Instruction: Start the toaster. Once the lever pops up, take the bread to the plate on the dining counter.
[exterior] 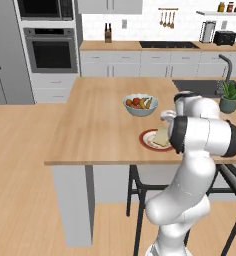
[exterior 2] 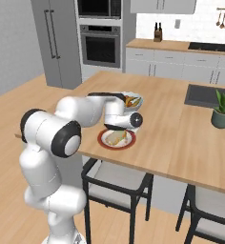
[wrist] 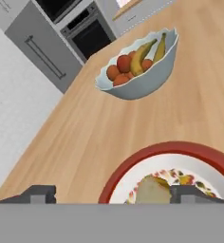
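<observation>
I see my end effector spread wide over the plate — the bread lies on it, fruit bowl nearby on the desk

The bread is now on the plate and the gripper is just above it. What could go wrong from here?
1. The open gripper sits low over the bread; one fingertip looks close to the slice, so lifting away carelessly might drag it off the plate.
2. The fruit bowl stands just beyond the plate; a wide swing of the arm could knock it.
</observation>
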